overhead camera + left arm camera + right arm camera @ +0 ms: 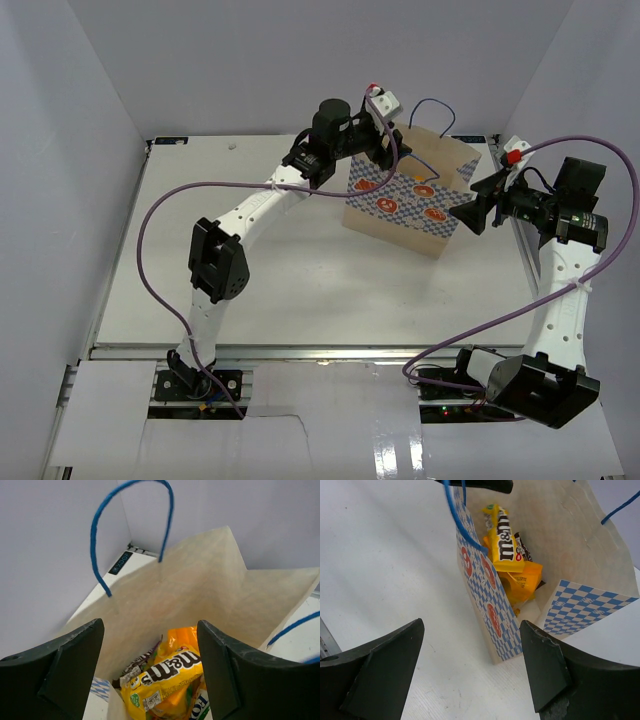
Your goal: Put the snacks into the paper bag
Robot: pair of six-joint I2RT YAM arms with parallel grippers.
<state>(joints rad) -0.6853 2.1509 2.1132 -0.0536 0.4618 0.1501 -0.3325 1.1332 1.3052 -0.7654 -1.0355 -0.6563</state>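
Standing beside the rig, I note the upright cream paper carrier bag (415,195) with its blue-white checkered band at the far right of the white table (250,290). Its mouth gapes upward.

The left gripper (385,143) hangs directly over that mouth. Its wrist view shows both black fingers (55,675) spread wide with nothing between them. The right gripper (470,213) sits just beside the bag's right side, jaws likewise parted and empty.

Contents seen from above:
- a small yellow candy packet (165,677) lying uppermost
- an orange crinkly bag (182,637) beneath and behind it
- a small dark purple-brown packet (137,667) against the wall

Whether the green bag and the yellow bar wrapper lie deeper I cannot tell. No packet shows on the table in the overhead view, so I judge the loading is at or near completion.

Handling assessment:
- The packets look light, with slick, crackling film. A pinch on a crimped end seam should hold better than one across the puffed middle.
- The bag is thin, soft-walled paper and nearly weightless, so a sideways nudge could fold or topple it.
- The thin blue cord handle (125,510) stands free of the fingers and could snag one on the way out.
- If the bag must be steadied, the stiffer top rim or a folded corner is the sound place to hold. The flat face would buckle.
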